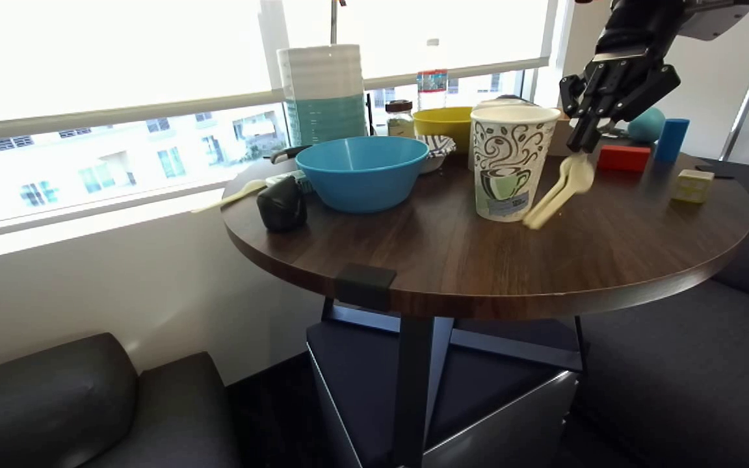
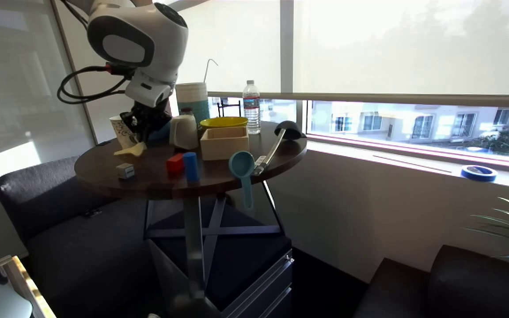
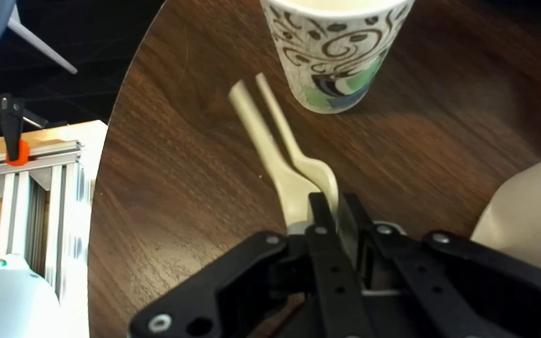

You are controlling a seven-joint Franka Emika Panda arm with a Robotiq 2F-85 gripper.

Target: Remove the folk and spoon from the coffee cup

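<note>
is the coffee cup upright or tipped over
Upright: the cup stands on the table on its narrow base, rim facing up.

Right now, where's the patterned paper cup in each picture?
In an exterior view, the cup is right of centre.
In an exterior view, the cup is left of centre, partly hidden.
In the wrist view, the cup is cut by the top edge.
Shared landmark: the pale utensils near the cup.

Coffee cup (image 1: pixel 510 166) upright on table (image 1: pixel 452 260) in an exterior view. Right of cup: end effector (image 1: pixel 583 142) clamped on 2 pale utensils (image 1: pixel 558 199) at their upper ends, lower ends slanting toward cup base. Left of cup, apart: blue bowl (image 1: pixel 363 185).
</note>
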